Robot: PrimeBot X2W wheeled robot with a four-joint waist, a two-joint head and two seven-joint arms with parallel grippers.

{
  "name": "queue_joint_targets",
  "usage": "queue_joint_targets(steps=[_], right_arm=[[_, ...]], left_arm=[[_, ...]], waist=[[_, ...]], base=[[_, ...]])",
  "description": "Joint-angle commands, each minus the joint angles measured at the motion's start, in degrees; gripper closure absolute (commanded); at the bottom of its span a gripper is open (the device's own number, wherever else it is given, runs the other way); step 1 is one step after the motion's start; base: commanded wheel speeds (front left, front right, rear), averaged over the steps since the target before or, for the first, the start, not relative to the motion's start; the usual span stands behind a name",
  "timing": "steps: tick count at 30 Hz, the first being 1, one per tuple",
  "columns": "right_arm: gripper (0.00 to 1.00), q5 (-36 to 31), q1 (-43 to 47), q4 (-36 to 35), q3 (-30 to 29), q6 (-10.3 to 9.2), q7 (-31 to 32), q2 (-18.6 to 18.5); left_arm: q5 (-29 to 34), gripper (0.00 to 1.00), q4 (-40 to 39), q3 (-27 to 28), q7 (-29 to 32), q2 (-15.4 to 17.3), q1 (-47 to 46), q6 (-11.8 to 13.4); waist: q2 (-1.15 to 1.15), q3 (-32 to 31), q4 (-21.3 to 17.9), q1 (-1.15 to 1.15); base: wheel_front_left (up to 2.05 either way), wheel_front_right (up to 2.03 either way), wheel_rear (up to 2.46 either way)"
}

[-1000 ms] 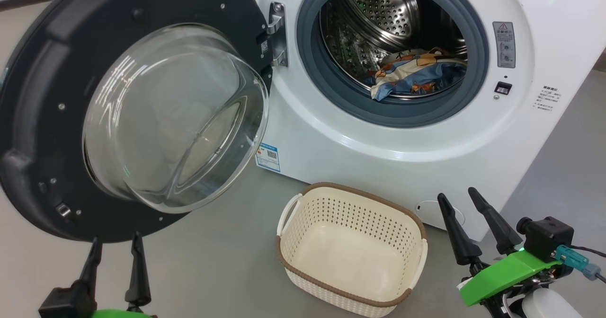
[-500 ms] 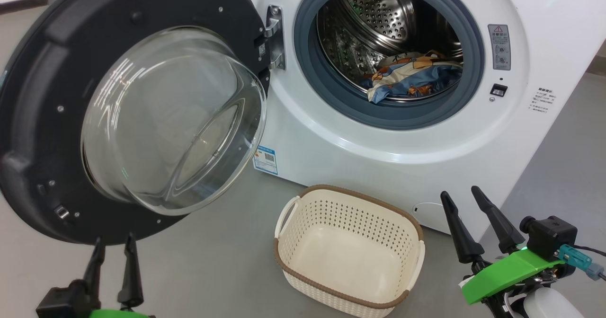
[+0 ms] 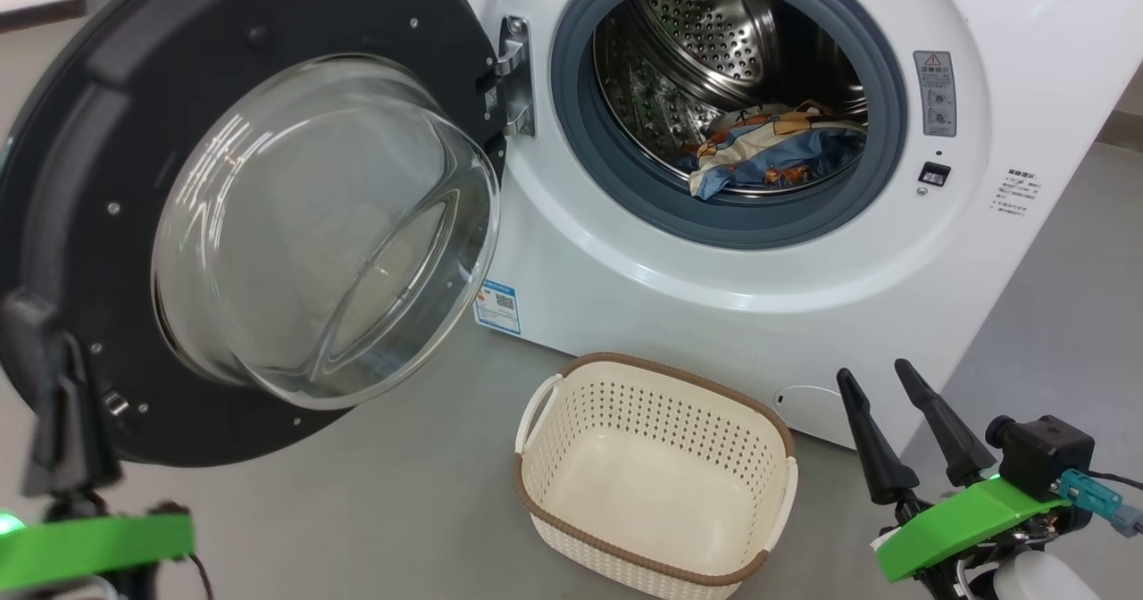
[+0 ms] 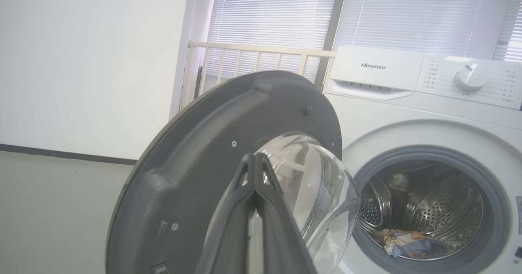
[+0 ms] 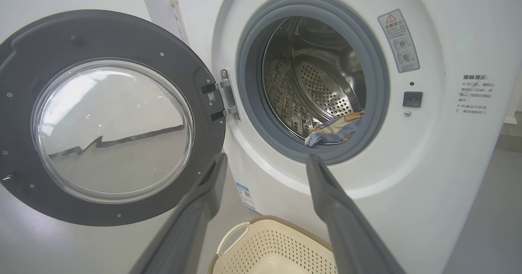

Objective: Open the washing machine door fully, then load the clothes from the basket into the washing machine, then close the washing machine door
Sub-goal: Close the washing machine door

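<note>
The washing machine door (image 3: 268,91) stands swung wide to the left, its glass bowl (image 3: 321,225) bulging toward me. The clothes (image 3: 777,149) lie in the steel drum of the washing machine (image 3: 714,287). In front of the machine the basket (image 3: 661,368) sits on the floor with nothing in it. My left gripper (image 3: 40,350) is shut and blurred, raised in front of the door's lower-left rim; the left wrist view has its fingers (image 4: 253,172) pressed together before the door (image 4: 195,151). My right gripper (image 3: 873,372) is open at the lower right, beside the basket (image 5: 269,241).
Grey floor (image 3: 402,493) runs around the basket and under the door. A blue label (image 3: 497,307) and a round flap (image 3: 808,404) sit low on the machine's front. A pale railing (image 4: 253,58) and window blinds stand behind the machine, with a white wall to the left.
My left gripper has shut and swung up and left, from below the door to in front of its lower-left rim. The camera has shifted slightly. The right gripper has kept its pose.
</note>
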Motion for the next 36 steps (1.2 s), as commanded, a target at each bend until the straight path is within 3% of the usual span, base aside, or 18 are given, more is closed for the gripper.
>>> queue_joint_targets(steps=[1,10,17,28,36], right_arm=[[0.0,0.4,0.1,-1.4,0.8,0.25,-0.5,-1.2],[0.0,0.4,-0.6,-1.6,2.0,0.25,-0.5,-2.7],[0.0,0.7,-1.5,-1.3,2.8,0.25,-0.5,-4.8],[0.0,1.3,-2.9,-1.5,4.2,0.25,-0.5,-8.7],[0.0,2.0,-2.8,-2.0,5.0,0.25,-0.5,-10.9]], left_arm=[[-2.2,1.0,-3.6,2.9,1.1,2.2,-3.9,-0.7],[-18.6,1.0,-6.8,9.8,8.7,8.5,-15.3,-2.5],[-36.9,1.0,6.4,21.4,13.1,11.9,-24.9,-1.8],[-48.7,1.0,32.1,33.0,18.3,20.0,-29.6,0.5],[-50.1,1.0,42.1,33.4,21.7,23.1,-30.6,-0.5]], waist=[[0.0,-0.1,0.0,0.0],[0.0,1.2,-1.7,0.0],[0.0,3.0,-4.8,0.0],[0.0,4.9,-9.0,0.0],[0.0,6.2,-10.8,0.0]], base=[[0.0,0.0,0.0],[0.0,0.0,0.0],[0.0,0.0,0.0],[0.0,0.0,0.0],[0.0,0.0,0.0]])
